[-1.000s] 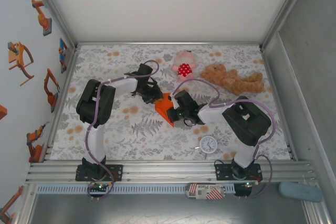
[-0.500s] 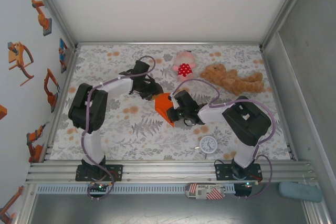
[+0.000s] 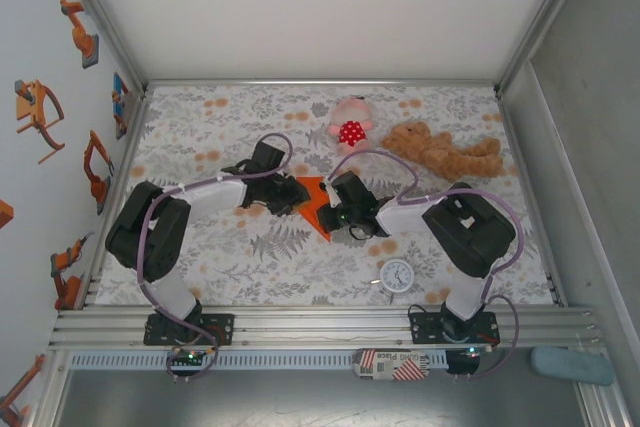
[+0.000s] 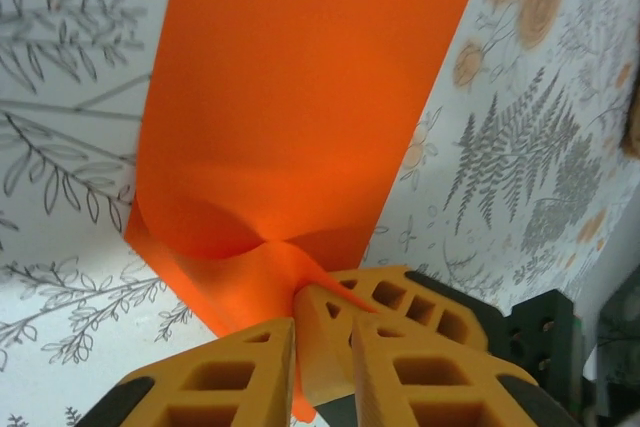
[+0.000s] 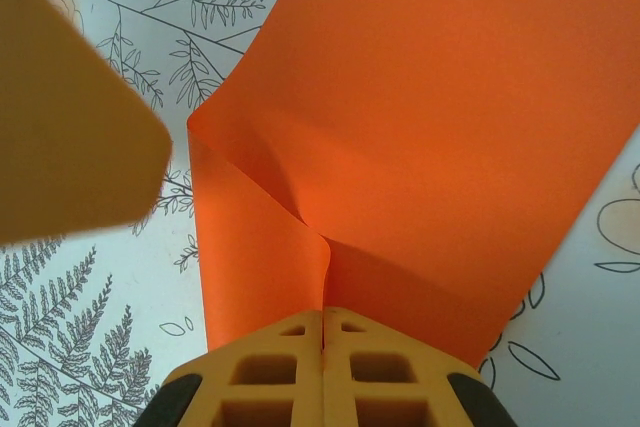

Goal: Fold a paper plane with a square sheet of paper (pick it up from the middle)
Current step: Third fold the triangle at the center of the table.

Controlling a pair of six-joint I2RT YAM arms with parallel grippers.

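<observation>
Left tool [image 3: 297, 193] closer, right tool [image 5: 322, 342] clamps paper [image 5: 440, 127]

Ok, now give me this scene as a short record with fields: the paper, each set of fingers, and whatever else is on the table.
paper: orange paper, mid-table between the two arms, buckled where it is pinched
left fingers: part open near one edge of the paper
right fingers: shut on the paper from the other side
plane: not yet formed
far side: pink spotted plush toy, brown teddy bear
near side: small clock
surface: floral table cover
</observation>
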